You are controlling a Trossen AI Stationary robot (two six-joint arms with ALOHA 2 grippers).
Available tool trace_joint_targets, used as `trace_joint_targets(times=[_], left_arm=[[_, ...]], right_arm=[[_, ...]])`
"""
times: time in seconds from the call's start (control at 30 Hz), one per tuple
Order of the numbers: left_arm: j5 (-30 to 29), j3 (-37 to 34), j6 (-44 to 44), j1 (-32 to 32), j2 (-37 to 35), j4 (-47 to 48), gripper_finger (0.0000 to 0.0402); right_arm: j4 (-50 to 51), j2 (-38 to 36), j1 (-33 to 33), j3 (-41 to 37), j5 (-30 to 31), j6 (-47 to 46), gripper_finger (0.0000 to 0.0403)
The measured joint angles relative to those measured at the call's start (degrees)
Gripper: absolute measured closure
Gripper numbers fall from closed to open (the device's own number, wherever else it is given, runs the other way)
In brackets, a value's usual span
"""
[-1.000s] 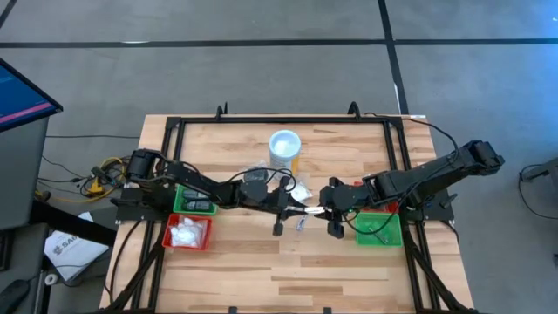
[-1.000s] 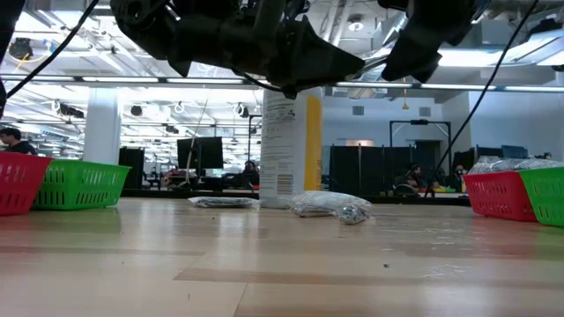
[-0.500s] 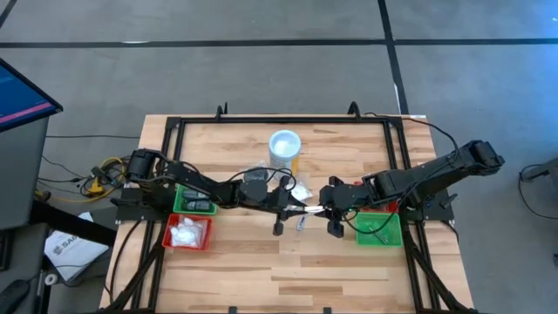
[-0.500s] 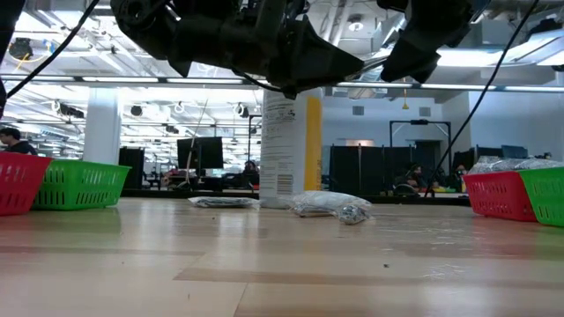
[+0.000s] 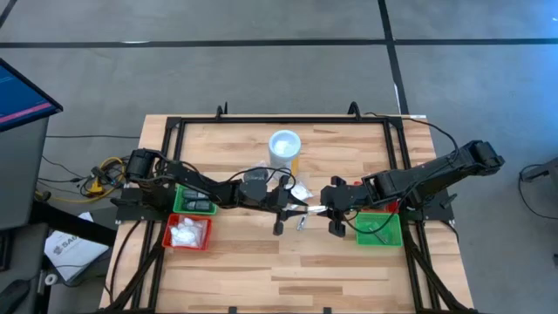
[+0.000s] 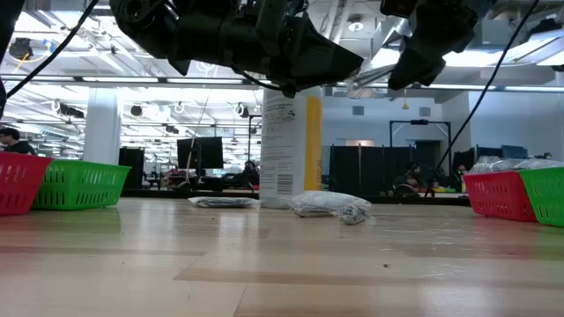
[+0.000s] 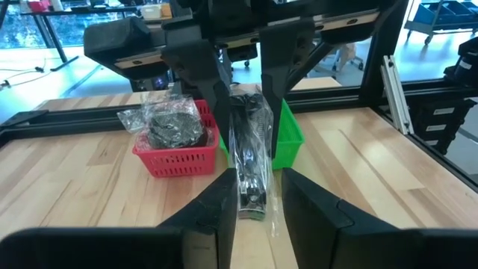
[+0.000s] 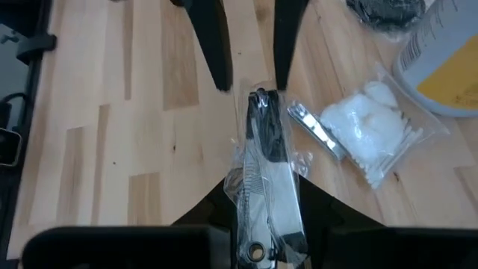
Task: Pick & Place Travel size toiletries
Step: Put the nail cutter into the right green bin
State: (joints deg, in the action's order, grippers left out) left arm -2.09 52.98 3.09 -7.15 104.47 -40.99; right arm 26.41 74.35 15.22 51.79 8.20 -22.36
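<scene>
High view: red tray (image 5: 188, 233) holds white packets; green tray (image 5: 378, 229) holds dark items. Right claw (image 8: 267, 198) grips a bagged comb (image 8: 265, 168); left claw (image 7: 252, 196) stands slightly open around it.

Lighting even and bright, from ceiling strip lights (image 6: 220, 81) visible across the upper low view. Arms there read as dark silhouettes against that backlight. Soft sheen on the desk (image 6: 282, 264); nearest planks out of focus. Overhead view sharp, shadows faint. Glare on the clear packet (image 8: 265, 187).

Four small baskets (image 5: 190, 199): two red, two green. One white canister (image 5: 284, 148) stands at the table's upper centre. Two grippers.
</scene>
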Motion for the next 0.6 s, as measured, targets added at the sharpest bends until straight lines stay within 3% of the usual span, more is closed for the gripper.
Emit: trace_joint_targets(times=[0.23,0.6], left_arm=[[0.0,-0.3,0.1,0.1,0.0,0.6,0.0303],[-0.1,-0.3,0.1,0.6,0.0,2.5,0.0303]], right_arm=[[7.8,-0.6,0.1,0.0,-0.1,-5.3,0.0340],[24.9,-1.8,3.3,0.0,-1.1,-23.3,0.0340]])
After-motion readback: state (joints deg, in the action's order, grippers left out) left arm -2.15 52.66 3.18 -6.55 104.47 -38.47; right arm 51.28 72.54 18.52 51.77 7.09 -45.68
